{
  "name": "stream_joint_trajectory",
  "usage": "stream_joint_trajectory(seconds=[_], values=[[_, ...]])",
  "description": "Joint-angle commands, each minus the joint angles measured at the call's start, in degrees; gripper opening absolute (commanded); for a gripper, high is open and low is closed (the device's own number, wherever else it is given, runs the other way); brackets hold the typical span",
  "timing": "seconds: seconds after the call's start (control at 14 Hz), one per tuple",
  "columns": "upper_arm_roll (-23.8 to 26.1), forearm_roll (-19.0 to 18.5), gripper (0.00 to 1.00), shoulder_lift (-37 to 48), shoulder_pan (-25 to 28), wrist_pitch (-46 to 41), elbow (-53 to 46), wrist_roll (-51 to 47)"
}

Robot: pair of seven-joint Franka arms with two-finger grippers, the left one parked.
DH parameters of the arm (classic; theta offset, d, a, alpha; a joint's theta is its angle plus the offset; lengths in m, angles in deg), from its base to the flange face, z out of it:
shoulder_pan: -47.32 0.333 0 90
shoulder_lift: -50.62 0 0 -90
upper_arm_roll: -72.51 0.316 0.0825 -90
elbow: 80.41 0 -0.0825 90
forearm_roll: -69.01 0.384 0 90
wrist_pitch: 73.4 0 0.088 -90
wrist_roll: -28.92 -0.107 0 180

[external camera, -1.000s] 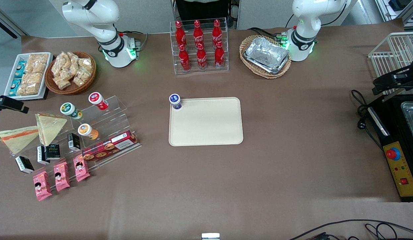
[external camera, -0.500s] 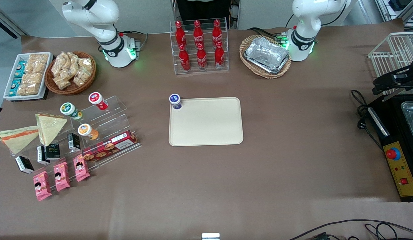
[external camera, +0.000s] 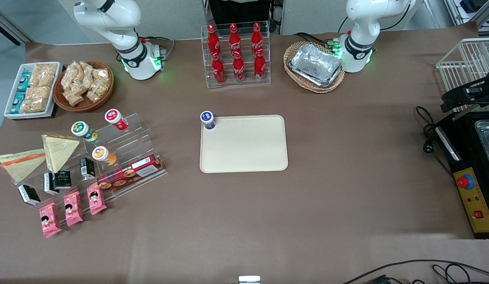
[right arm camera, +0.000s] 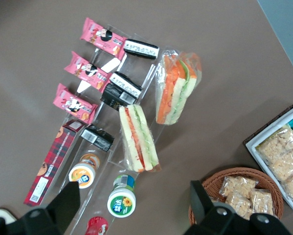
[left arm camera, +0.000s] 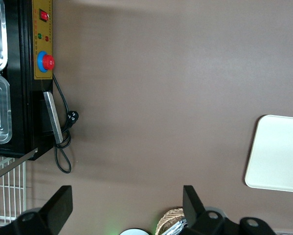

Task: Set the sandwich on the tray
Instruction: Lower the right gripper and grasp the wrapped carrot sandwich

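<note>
— Cream-beige tray point(external camera: 244, 144) at mid-table carries only a blue-capped cup point(external camera: 208, 119) at one corner. The sandwich?

— Clear-wrapped, orange-striped, the sandwich point(external camera: 19, 162) lies toward the working arm's end, just beside a paler wedge point(external camera: 58, 149) on the acrylic rack point(external camera: 122, 157).

— And the gripper point(right arm camera: 136, 213)?

— High above the snacks, fingers spread wide, holding nothing. Everything remains to do, by my reading.

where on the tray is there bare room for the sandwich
Nearly all of the tray is bare; only the blue-lidded cup sits at one corner. The crowded spot is around the sandwich, hemmed by the acrylic snack rack. The hand hangs above that rack, fingers open.
</note>
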Motion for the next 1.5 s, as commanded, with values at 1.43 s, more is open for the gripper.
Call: stream_joint_trajectory(seconds=[1.43], values=[[-0.3,-2.9,1.0,-9.0,-5.4,28.2,17.6,2.3]])
